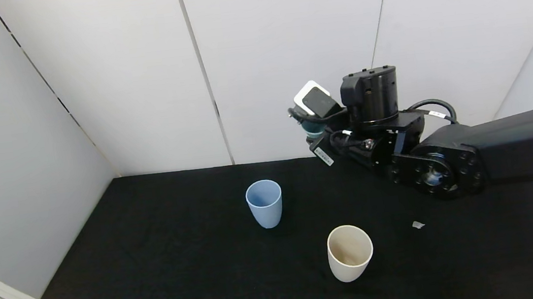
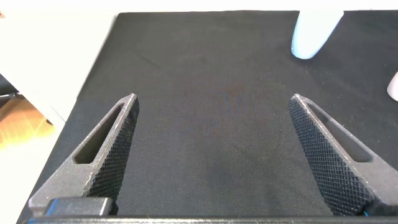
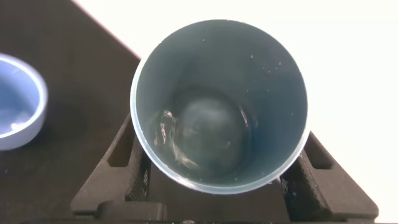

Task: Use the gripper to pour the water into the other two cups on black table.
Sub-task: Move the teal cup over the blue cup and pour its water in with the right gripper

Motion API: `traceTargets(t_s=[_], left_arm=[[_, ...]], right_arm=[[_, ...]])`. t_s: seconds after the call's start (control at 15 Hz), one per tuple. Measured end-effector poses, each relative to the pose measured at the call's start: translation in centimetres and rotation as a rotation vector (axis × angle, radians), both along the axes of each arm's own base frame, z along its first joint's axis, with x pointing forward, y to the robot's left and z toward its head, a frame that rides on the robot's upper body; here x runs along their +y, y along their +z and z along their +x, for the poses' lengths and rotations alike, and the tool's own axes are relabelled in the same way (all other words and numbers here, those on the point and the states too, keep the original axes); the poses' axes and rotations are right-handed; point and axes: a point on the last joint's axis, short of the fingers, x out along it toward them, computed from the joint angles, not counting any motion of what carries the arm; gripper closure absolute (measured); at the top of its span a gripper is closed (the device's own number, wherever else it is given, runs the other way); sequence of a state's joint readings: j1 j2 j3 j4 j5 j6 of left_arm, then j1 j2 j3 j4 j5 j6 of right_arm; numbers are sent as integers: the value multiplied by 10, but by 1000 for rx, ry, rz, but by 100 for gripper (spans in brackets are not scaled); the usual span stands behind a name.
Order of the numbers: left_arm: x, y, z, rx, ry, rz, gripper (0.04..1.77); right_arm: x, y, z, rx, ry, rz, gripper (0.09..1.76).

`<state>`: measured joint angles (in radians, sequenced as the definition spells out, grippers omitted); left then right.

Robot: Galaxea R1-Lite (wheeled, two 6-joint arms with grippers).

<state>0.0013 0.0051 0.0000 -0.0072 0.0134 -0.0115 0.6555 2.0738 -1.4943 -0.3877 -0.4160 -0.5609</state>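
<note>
Matte black arm (image 1: 519, 152) — cylindrical wrist, looped cables, white label, textured triangular end effector (image 2: 211, 162) fingers

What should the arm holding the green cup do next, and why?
Probably carry the teal cup, held in the right gripper with water inside, toward the blue cup, which is the nearer of the two to fill.

Right tool (image 1: 313, 132) raised, clamped; left tool (image 2: 211, 155) also raised, fingers spread.
</note>
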Motion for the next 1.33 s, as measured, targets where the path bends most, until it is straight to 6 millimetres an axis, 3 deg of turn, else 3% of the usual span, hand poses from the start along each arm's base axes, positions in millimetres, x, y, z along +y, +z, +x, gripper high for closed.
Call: traceTargets(t_s=[0.53, 1.33], left_arm=[[0, 0, 0, 0, -1, 1, 9], [0, 0, 0, 0, -1, 1, 9]], right_arm=[[49, -36, 5, -32, 51, -270, 67], [77, -56, 29, -11, 71, -568, 67]])
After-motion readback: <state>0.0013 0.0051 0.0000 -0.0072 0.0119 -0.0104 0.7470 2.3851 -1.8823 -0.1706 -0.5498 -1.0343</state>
